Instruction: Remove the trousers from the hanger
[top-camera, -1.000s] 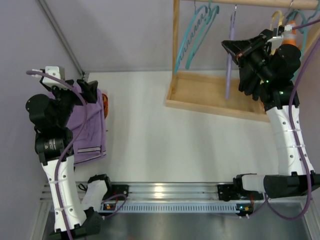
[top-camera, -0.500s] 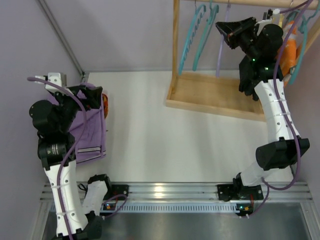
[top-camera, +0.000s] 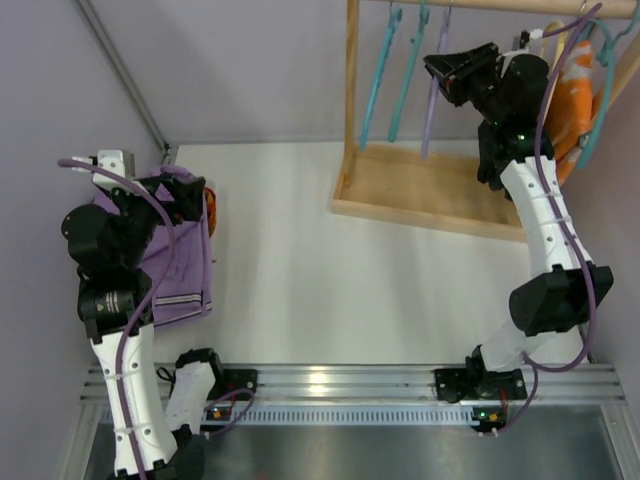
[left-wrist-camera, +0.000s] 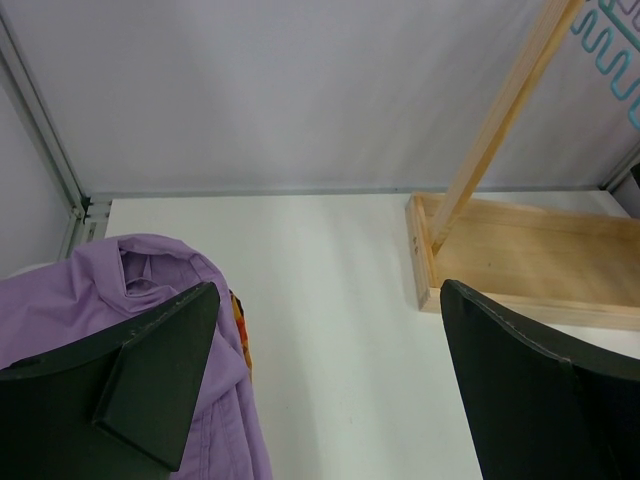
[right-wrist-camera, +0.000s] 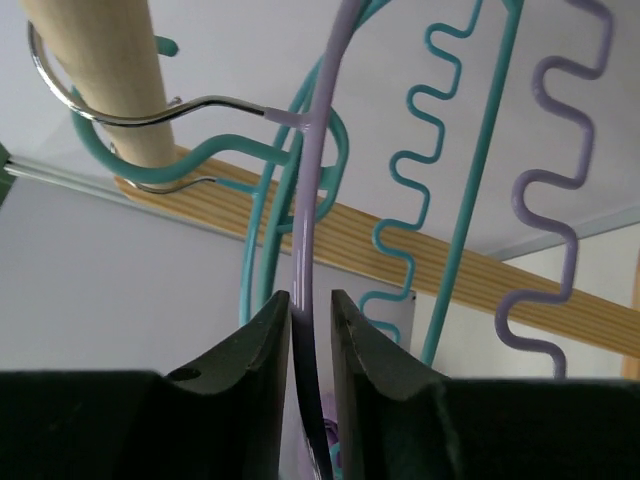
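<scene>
On the bench (top-camera: 300, 250) the trousers (top-camera: 180, 265) are lying free beneath your wide left gripper (left-wrist-camera: 330, 290), and your right gripper (right-wrist-camera: 310, 300) is sitting narrow around the hanger (right-wrist-camera: 303, 200) on the rail (right-wrist-camera: 95, 70), grip uncertain, likely needing only release.

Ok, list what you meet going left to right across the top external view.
trousers → wooden rack post → teal hangers → lavender hanger → hanging orange garment
</scene>
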